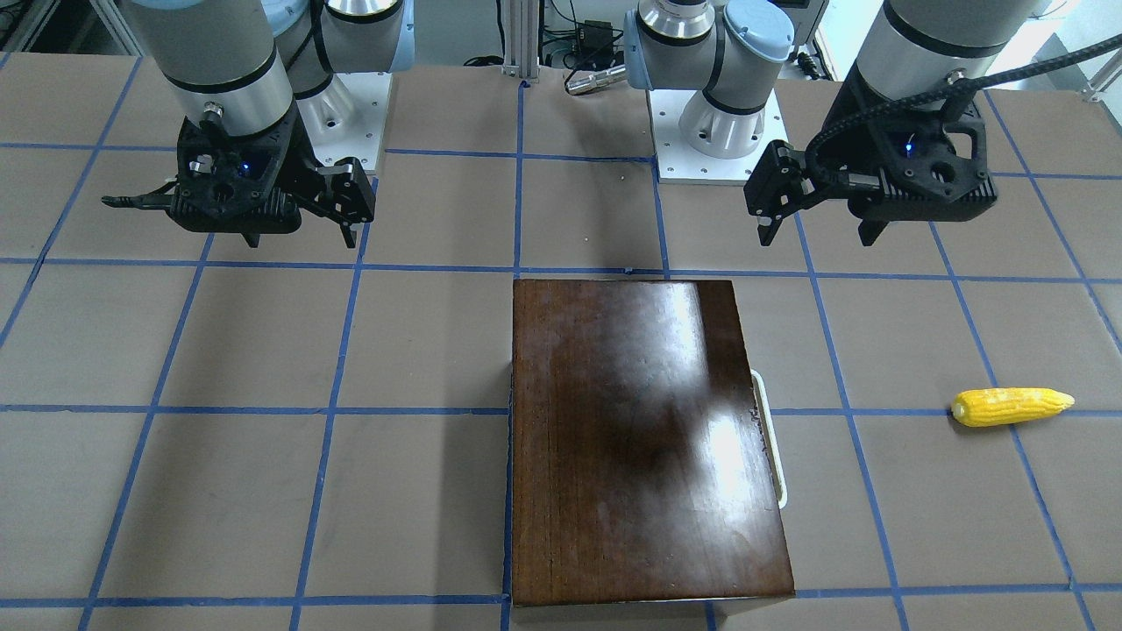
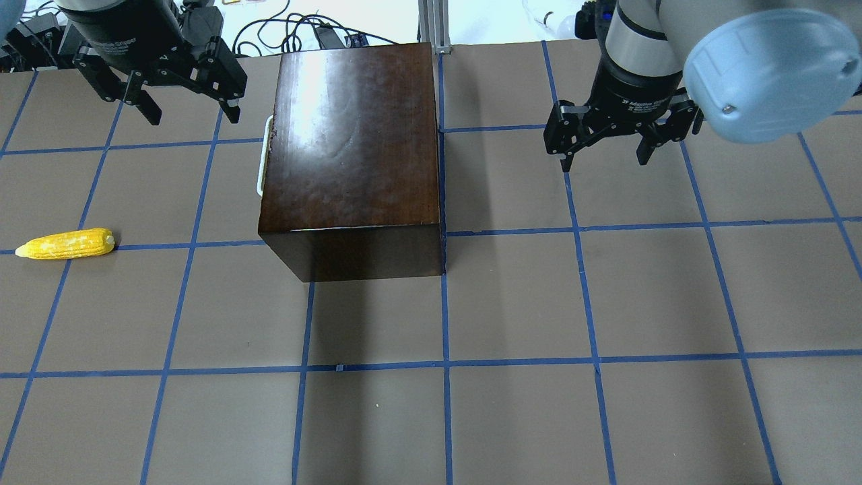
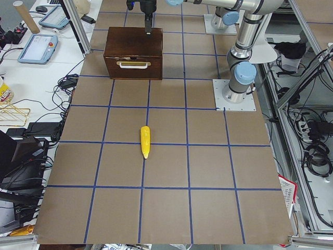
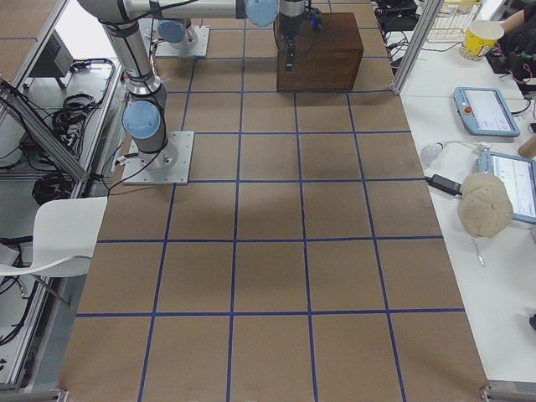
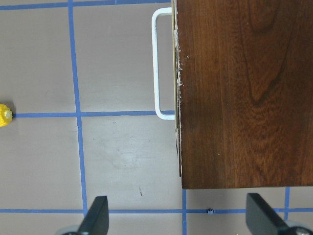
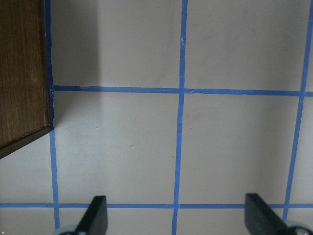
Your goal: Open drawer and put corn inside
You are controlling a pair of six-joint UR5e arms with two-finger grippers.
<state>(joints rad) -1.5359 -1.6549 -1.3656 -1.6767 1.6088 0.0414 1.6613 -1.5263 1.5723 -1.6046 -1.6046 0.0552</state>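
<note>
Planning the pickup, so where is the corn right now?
In the overhead view, the corn lies at far left on a blue tape line, apart from the box, on its handle side.

Brown table (image 2: 512, 417) gridded with blue tape (image 2: 525, 364), white desks (image 3: 31, 78) alongside.

Overhead view: white lettering rings the black collar above the right gripper (image 2: 604, 160) and the left gripper (image 2: 193, 118), too small to read. No other legible text.

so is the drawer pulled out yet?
No, the drawer front sits flush with the box; no tray shows.
</note>
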